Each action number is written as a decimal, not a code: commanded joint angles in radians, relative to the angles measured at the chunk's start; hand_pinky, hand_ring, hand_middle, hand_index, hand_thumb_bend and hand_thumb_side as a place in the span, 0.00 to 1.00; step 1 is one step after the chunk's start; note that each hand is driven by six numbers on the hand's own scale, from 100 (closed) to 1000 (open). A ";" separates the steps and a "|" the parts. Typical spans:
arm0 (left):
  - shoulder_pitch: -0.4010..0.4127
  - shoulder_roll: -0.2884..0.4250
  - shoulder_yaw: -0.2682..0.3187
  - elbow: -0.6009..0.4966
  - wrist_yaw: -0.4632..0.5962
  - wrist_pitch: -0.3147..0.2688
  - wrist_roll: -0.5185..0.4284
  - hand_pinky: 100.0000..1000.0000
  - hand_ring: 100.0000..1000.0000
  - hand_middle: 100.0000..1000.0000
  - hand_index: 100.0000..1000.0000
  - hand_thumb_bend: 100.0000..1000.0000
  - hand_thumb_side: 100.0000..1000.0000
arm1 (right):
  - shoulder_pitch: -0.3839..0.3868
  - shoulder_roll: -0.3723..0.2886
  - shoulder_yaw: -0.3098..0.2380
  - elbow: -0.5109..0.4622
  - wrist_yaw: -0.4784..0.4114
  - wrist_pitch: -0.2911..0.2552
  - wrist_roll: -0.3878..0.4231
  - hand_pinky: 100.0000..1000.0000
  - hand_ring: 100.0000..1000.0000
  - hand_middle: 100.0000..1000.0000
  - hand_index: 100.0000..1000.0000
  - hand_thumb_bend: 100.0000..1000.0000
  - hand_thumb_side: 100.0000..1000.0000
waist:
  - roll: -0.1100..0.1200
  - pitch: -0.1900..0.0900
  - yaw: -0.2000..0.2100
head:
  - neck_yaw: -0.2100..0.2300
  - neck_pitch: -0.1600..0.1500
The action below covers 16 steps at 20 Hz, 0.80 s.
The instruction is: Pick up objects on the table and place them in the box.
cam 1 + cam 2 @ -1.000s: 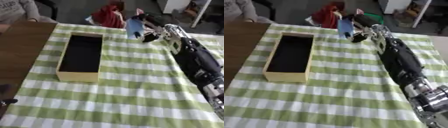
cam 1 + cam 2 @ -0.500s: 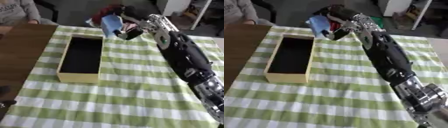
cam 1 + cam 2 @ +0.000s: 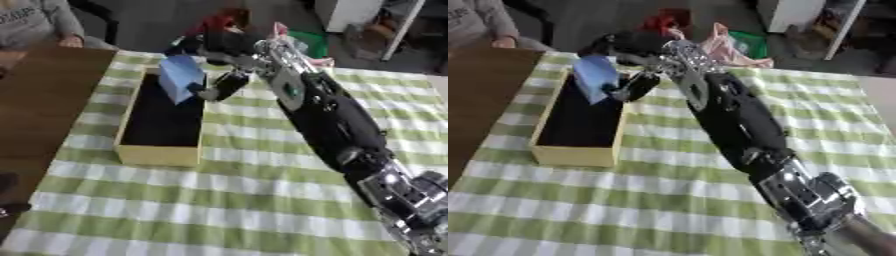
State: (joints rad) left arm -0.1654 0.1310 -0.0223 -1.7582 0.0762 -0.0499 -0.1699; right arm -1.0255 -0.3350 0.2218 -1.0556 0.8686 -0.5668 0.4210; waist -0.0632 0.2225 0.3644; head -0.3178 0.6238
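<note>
1. Left eye view: The right hand [image 3: 223, 82] reaches in from the 4 o'clock corner toward 11 o'clock. Its fingers [image 3: 213, 92] are curled around a light blue packet [image 3: 181, 77] and pinch it. The packet hangs over the far end of the box [image 3: 160, 154], at about 12 o'clock of it. The box is long, with yellow walls and a dark inside. I see nothing else in it. It sits on a green and white checked cloth [image 3: 262, 200].

2. Right eye view: The same hand [image 3: 636, 85] holds the blue packet [image 3: 595, 77] over the box [image 3: 575, 155], at its far end. A pile of red and pink things [image 3: 710, 37] lies past the cloth at 12 o'clock. The left hand does not show.
</note>
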 commanded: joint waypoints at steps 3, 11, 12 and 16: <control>-0.012 0.002 -0.002 -0.017 0.005 0.000 -0.004 0.61 0.86 0.72 0.65 0.00 0.54 | 0.000 0.025 0.001 0.030 0.018 -0.004 0.016 0.79 0.94 0.57 0.96 0.00 0.29 | 0.008 -0.013 0.000 | -0.005 0.002; -0.009 0.000 -0.001 -0.017 0.003 0.002 -0.003 0.61 0.86 0.72 0.65 0.00 0.54 | 0.010 0.027 -0.009 0.041 0.000 -0.006 -0.005 0.82 1.00 0.95 1.00 0.00 0.42 | 0.011 -0.014 -0.011 | -0.001 0.004; -0.009 0.000 -0.001 -0.017 0.003 0.002 -0.003 0.61 0.86 0.72 0.65 0.00 0.53 | 0.010 0.025 -0.011 0.040 -0.009 -0.004 -0.007 0.83 1.00 0.97 1.00 0.00 0.44 | 0.012 -0.015 -0.012 | -0.001 0.004; -0.006 0.000 -0.001 -0.016 0.003 0.002 -0.002 0.61 0.86 0.72 0.65 0.00 0.53 | 0.011 0.018 -0.014 0.031 -0.043 0.004 -0.002 0.84 1.00 0.99 1.00 0.00 0.45 | 0.014 -0.018 -0.017 | 0.000 0.005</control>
State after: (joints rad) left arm -0.1663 0.1256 -0.0258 -1.7582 0.0763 -0.0479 -0.1715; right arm -0.9970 -0.2952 0.2172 -1.0054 0.8417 -0.5661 0.4191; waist -0.0564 0.2241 0.3475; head -0.3186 0.6238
